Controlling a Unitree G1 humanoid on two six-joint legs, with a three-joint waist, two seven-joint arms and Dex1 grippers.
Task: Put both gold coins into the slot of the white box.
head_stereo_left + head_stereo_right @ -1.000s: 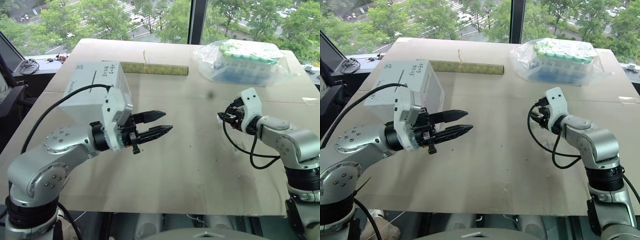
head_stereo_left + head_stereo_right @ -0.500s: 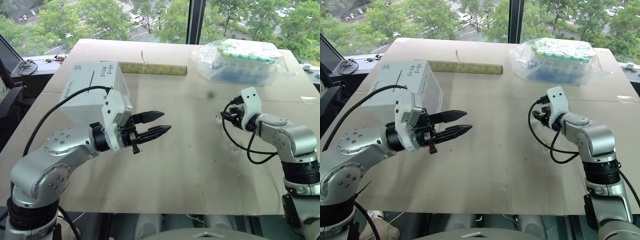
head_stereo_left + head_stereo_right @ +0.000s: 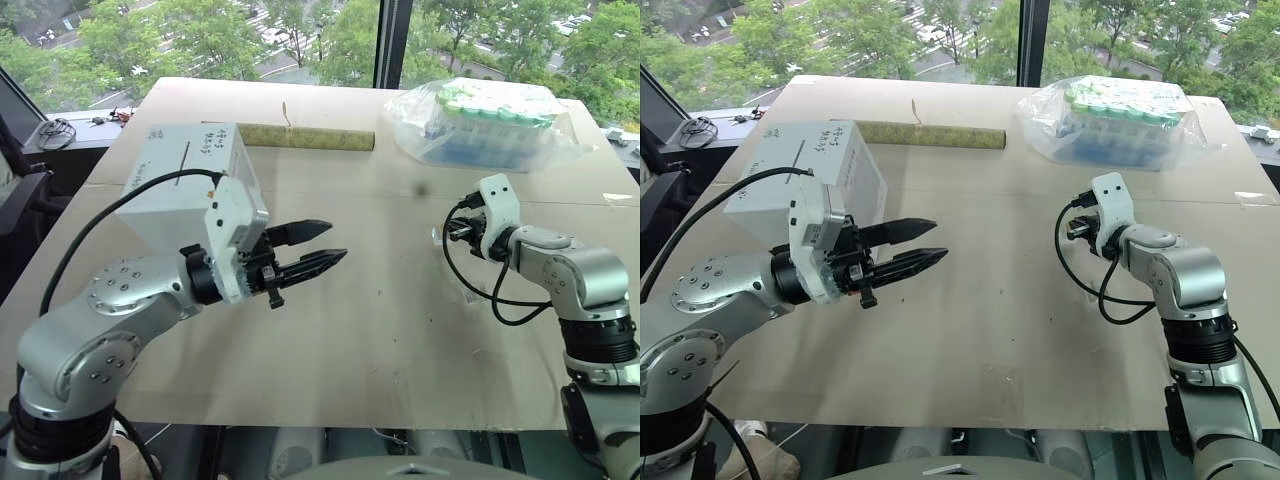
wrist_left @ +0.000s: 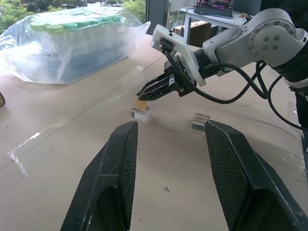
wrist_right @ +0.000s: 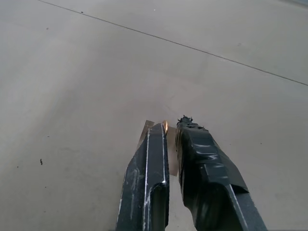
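The white box (image 3: 180, 190) stands at the table's left, its thin dark slot (image 3: 185, 156) on the top face. My left gripper (image 3: 328, 244) hovers level in front of the box, open and empty. At the table's right my right gripper (image 4: 143, 95) points down at the tabletop. Its fingers are shut on a gold coin (image 4: 140, 103), which glints between the tips (image 5: 165, 126) just above a small clear plastic piece (image 4: 139, 114).
A clear bag of green-capped tubes (image 3: 490, 125) lies at the back right. A long olive-yellow bar (image 3: 305, 137) lies at the back middle. Another small clear plastic piece (image 4: 198, 126) sits near the right gripper. Bare tabletop (image 3: 390, 330) stretches between the arms.
My right gripper's fingers have closed at the tabletop and now pinch the gold coin. The left gripper has kept still and open.
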